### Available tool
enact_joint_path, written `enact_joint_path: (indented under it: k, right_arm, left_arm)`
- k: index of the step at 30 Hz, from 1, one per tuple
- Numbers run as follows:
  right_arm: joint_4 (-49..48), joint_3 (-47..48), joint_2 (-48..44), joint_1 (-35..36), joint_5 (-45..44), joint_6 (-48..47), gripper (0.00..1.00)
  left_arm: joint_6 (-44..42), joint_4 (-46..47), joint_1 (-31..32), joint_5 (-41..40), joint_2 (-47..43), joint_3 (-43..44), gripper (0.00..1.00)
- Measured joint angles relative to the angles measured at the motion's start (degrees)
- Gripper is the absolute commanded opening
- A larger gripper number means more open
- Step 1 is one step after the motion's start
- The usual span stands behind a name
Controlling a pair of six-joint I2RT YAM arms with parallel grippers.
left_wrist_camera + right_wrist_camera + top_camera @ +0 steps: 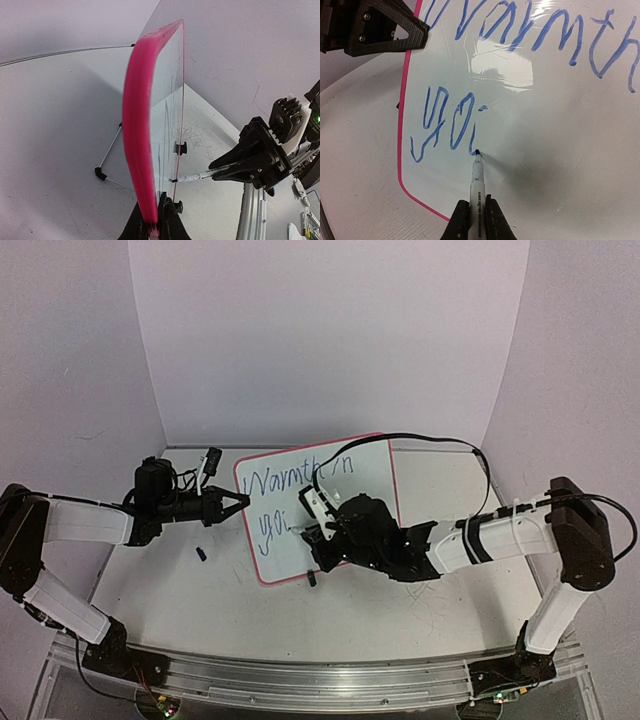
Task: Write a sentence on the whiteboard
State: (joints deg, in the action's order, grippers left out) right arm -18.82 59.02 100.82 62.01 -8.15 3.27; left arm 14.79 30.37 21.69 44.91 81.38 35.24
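The whiteboard [365, 478], glossy white with a thin pink frame, stands tilted at the table's middle. My left gripper [240, 502] is shut on its left edge; in the left wrist view the jaws [156, 220] pinch the pink frame [137, 125]. The sentence [300, 476] in blue script reads "Warmth in" on top, and below it a line starts with "yo" [445, 122] and one more stroke. My right gripper [477, 212] is shut on a white marker [477, 182], whose tip touches the board at the end of that last stroke. From the left wrist the marker [200, 175] meets the board's front face.
A small black cap [201, 553] lies on the table left of the board. The board's wire stand with a black foot [101, 173] reaches out behind it. An aluminium rail [320, 682] runs along the near edge. White walls enclose the back and sides.
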Motion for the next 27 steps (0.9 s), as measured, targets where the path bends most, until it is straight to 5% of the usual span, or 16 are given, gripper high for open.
enact_joint_path:
  k: [27]
  right_arm:
    - [-1.16, 2.87, -0.33, -1.71, -0.96, -0.44, 0.0]
  left_arm:
    - [0.0, -0.37, 0.0, -0.07, 0.0, 0.0, 0.0]
